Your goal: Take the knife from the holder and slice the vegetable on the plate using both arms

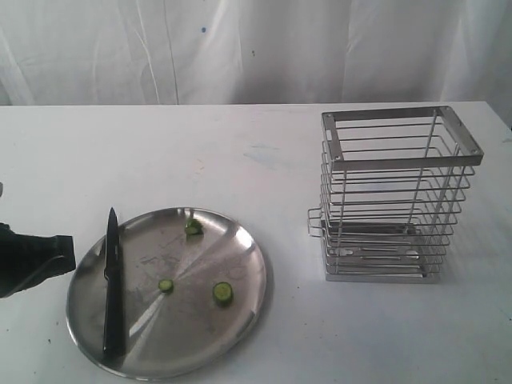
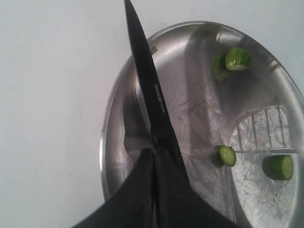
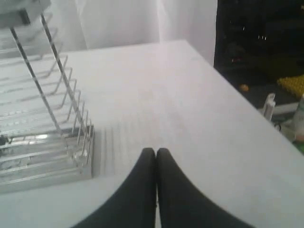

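Your knife (image 1: 113, 284) lies on the plate (image 1: 240, 320), along the rim farthest from the holder (image 1: 396, 196), tip pointing to the far edge of the bench (image 1: 200, 144). The vegetable shows as three green pieces (image 1: 222, 293) on the plate between knife and holder, so the slicing looks largely done. Your left pincer (image 2: 154, 151) has its fingers pressed together with nothing between them, by the plate's rim, beside the knife; a careless sweep from there could nudge the knife off the rim or send the loose pieces skidding on the slick steel. Your right pincer (image 3: 155, 152) is likewise closed and empty, raised well clear of the holder; swing it wide or it may knock the light basket.
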Robot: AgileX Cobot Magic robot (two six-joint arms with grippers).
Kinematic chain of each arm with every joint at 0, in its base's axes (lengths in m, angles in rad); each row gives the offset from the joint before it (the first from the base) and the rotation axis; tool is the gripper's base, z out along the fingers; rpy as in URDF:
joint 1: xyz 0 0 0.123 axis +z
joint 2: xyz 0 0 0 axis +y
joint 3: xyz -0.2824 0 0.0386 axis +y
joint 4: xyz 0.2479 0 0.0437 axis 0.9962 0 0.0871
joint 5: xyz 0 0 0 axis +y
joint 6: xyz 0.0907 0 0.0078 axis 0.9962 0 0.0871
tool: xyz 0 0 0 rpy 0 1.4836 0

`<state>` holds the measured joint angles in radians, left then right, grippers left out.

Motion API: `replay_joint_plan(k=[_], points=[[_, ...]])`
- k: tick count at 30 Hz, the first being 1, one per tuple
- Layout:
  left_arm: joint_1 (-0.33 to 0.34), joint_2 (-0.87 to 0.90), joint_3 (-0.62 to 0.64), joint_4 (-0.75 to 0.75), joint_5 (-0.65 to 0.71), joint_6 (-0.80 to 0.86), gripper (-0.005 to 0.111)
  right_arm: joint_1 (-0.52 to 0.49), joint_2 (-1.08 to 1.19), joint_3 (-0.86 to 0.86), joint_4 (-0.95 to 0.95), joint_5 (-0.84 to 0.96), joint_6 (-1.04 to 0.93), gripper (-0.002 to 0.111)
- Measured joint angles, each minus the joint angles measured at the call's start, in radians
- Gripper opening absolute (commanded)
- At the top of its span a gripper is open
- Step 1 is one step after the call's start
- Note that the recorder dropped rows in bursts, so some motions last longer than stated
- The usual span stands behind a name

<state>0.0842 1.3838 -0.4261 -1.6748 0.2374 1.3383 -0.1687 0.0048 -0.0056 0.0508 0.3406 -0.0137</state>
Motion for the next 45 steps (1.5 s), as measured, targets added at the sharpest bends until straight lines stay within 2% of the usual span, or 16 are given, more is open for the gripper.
replay_joint_plan(k=[16, 21, 24, 35, 41, 43, 45], points=[[0.0, -0.003, 0.0, 0.0, 0.0, 0.001, 0.0, 0.0, 0.0, 0.002, 0.014, 0.03, 0.021, 0.0], [0.0, -0.054, 0.0, 0.0, -0.015, 0.001, 0.0, 0.0, 0.0, 0.002, 0.014, 0.03, 0.021, 0.0], [0.0, -0.18, 0.0, 0.0, -0.022, 0.001, 0.0, 0.0, 0.0, 0.002, 0.014, 0.03, 0.021, 0.0], [0.0, -0.849, 0.001, 0.066, -0.109, 0.065, 0.0, 0.0, 0.0, 0.002, 0.014, 0.03, 0.021, 0.0], [0.0, -1.02, 0.001, 0.072, -0.102, 0.071, 0.0, 0.0, 0.0, 0.002, 0.014, 0.03, 0.021, 0.0], [0.0, -1.027, 0.001, 0.146, -0.096, 0.071, 0.0, 0.0, 0.0, 0.002, 0.014, 0.03, 0.021, 0.0], [0.0, -1.03, 0.001, 0.399, -0.067, 0.071, 0.0, 0.0, 0.0, 0.002, 0.014, 0.03, 0.021, 0.0]])
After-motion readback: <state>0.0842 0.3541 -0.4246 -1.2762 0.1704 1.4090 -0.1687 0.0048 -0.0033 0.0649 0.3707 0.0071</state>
